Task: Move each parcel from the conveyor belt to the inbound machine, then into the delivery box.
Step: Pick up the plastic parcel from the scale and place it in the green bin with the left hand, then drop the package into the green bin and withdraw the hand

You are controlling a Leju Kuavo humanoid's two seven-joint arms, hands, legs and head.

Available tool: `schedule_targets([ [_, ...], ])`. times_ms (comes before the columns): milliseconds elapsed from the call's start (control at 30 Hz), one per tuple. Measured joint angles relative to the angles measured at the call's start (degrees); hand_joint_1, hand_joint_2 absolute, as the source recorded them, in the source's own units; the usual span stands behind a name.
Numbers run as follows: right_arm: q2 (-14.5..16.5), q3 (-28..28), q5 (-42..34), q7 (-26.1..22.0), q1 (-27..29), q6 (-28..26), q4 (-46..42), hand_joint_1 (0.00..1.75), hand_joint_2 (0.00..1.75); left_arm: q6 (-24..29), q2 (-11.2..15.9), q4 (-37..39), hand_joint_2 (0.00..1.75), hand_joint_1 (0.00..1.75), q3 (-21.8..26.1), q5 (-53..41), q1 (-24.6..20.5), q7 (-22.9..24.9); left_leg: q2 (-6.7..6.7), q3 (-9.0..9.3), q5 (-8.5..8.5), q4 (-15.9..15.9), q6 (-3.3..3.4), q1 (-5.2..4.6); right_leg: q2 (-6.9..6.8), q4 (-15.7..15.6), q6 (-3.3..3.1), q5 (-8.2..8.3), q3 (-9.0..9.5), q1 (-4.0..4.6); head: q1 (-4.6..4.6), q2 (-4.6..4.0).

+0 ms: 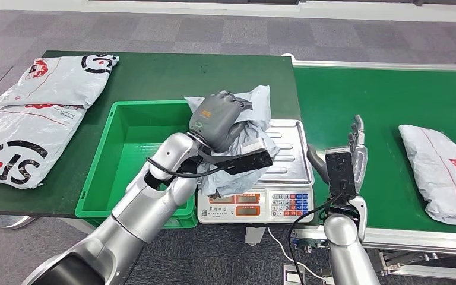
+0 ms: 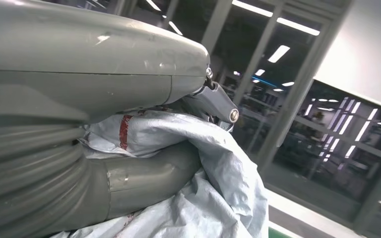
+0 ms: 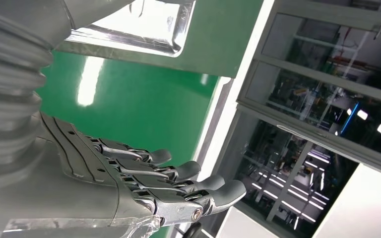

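Observation:
A crumpled grey parcel [image 1: 250, 122] lies over the steel pan of the weighing scale [image 1: 291, 163], and my left hand [image 1: 217, 119] grips it from above. The left wrist view shows the same parcel [image 2: 218, 168] bunched between thumb and fingers of that hand [image 2: 144, 99]. My right hand [image 1: 350, 155] stands open and upright just right of the scale, above the conveyor belt [image 1: 356, 95], holding nothing; in the right wrist view its fingers [image 3: 178, 181] are stretched out straight. A second white parcel [image 1: 442, 172] lies on the belt at the far right. The green delivery box [image 1: 127, 157] sits left of the scale.
Two large white mailer bags [image 1: 32, 119] lie on the green table [image 1: 172, 74] left of the box. The scale's keypad and display [image 1: 255, 205] face me at the table's front edge. Grey carpet floor surrounds the table and belt.

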Motion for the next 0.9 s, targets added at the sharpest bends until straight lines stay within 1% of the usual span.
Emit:
schedule_targets([
  [133, 0.0, 0.0, 0.2, 0.0, 0.0, 0.2, 0.0, 0.00, 1.75, 0.1, 0.7, -0.1, 1.75, 1.75, 0.9, -0.7, 0.9, 0.0, -0.01, -0.01, 0.00, 0.0, 0.00, 0.00, 0.00, 0.0, 0.00, 0.00, 0.00, -0.01, 0.00, 0.00],
  [367, 0.0, -1.9, 1.2, 0.4, 1.0, 0.6, -0.3, 0.00, 1.75, 1.1, 0.9, 1.1, 1.75, 1.75, 2.9, -4.4, 1.2, 1.8, -0.01, 0.00, -0.01, 0.0, 0.01, -0.01, -0.01, 0.0, 0.00, 0.00, -0.01, -0.01, 0.00, 0.00],
  [500, -0.4, -3.8, 1.4, 0.2, 1.7, 1.4, -0.6, 0.00, 1.75, 2.6, 0.2, 4.7, 1.75, 1.75, 4.2, -7.2, 0.1, 3.2, 0.00, -0.01, 0.00, 0.0, 0.01, -0.01, -0.01, 0.0, 0.00, 0.00, -0.03, -0.01, 0.00, 0.00],
  [567, -0.9, -5.2, 1.2, -0.1, 1.9, 2.1, -0.6, 0.00, 1.75, 3.3, -0.8, 8.5, 1.75, 1.75, 4.9, -8.8, -1.8, 4.5, -0.04, -0.02, 0.02, 0.0, 0.03, -0.01, -0.05, 0.0, 0.01, 0.01, -0.02, -0.01, 0.00, 0.00],
  [600, -1.0, -6.0, 1.1, -0.2, 2.0, 2.6, -0.5, 0.00, 1.75, 3.7, -1.4, 10.7, 1.75, 1.71, 5.3, -9.8, -3.1, 5.4, -0.05, -0.03, 0.02, 0.0, 0.04, -0.01, -0.07, 0.0, 0.01, 0.01, -0.01, -0.01, 0.00, 0.00],
  [700, -1.3, -8.6, 1.8, -0.4, 1.9, 4.1, 0.0, 0.00, 1.75, 3.9, -2.7, 17.3, 1.75, 0.41, 6.3, -13.6, -6.8, 9.1, -0.03, -0.03, 0.02, 0.0, 0.05, -0.03, -0.05, 0.0, 0.03, 0.04, -0.01, -0.02, 0.01, 0.00],
  [733, -1.3, -9.3, 2.4, -0.3, 1.9, 4.4, 0.2, 0.00, 1.75, 3.5, -3.0, 19.1, 1.75, 0.00, 6.5, -15.0, -7.8, 10.5, -0.02, -0.03, 0.02, 0.0, 0.05, -0.03, -0.04, 0.0, 0.04, 0.04, -0.01, -0.03, 0.01, 0.00],
  [800, -1.3, -10.4, 3.5, 0.1, 2.0, 4.6, 0.3, 0.00, 1.75, 2.1, -3.5, 22.1, 1.75, 0.00, 6.8, -18.0, -9.3, 13.7, -0.01, -0.02, 0.02, 0.0, 0.05, -0.04, -0.02, 0.0, 0.04, 0.04, -0.01, -0.04, 0.00, 0.00],
  [900, -1.1, -11.7, 5.4, 0.9, 2.8, 4.7, -0.5, 0.00, 1.75, 0.1, -3.8, 25.9, 1.75, 0.00, 6.8, -23.3, -10.1, 19.5, -0.01, -0.02, 0.02, 0.0, 0.04, -0.03, -0.01, 0.0, 0.03, 0.03, -0.02, -0.02, 0.00, 0.00],
])
